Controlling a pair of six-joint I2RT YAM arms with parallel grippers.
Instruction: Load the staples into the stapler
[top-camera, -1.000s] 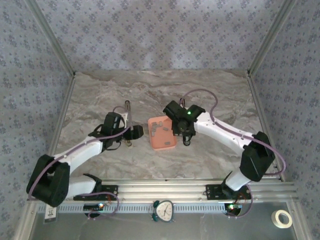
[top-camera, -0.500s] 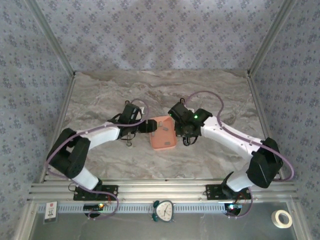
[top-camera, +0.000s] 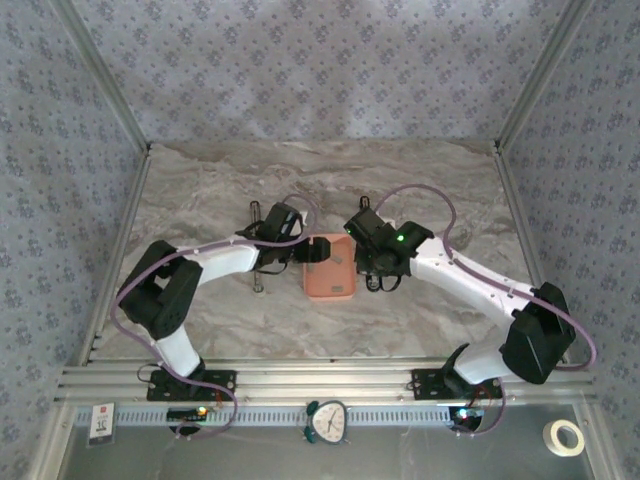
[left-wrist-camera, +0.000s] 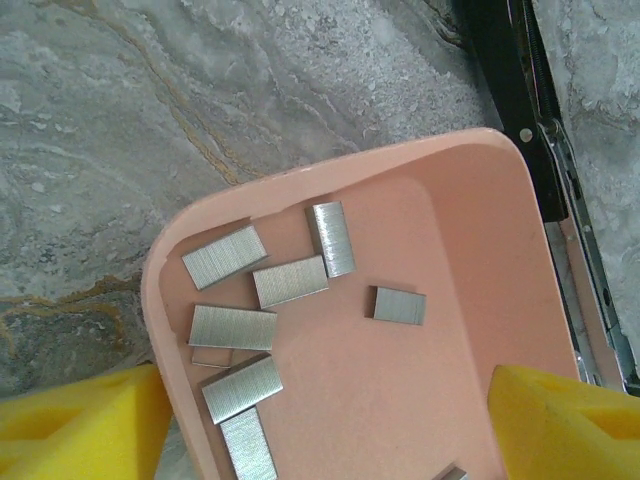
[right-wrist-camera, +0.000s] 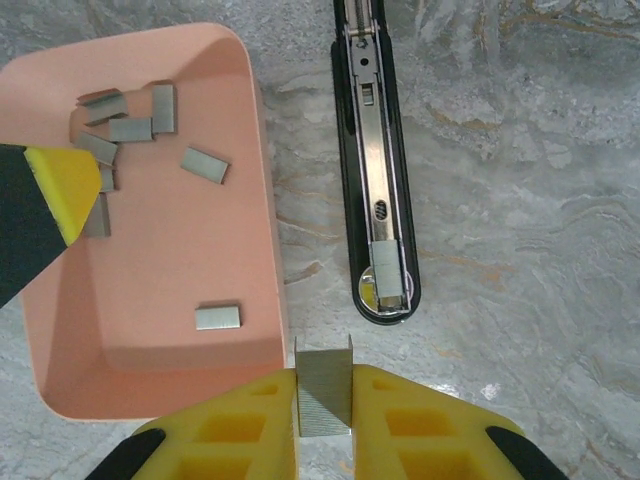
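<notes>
one staple strip (right-wrist-camera: 322, 395) pinched upright in the closed right gripper (right-wrist-camera: 322, 385), bottom centre of the right wrist frame; open stapler (right-wrist-camera: 375, 150) directly above it and slightly right, long axis running up the frame, partly loaded channel facing the camera. several loose staples (left-wrist-camera: 290, 282) lying flat in the pink tray (left-wrist-camera: 470, 330), left of the stapler. left gripper (left-wrist-camera: 320, 420) spread wide over the tray, holding nothing. right arm judged better placed for the stapler.
</notes>
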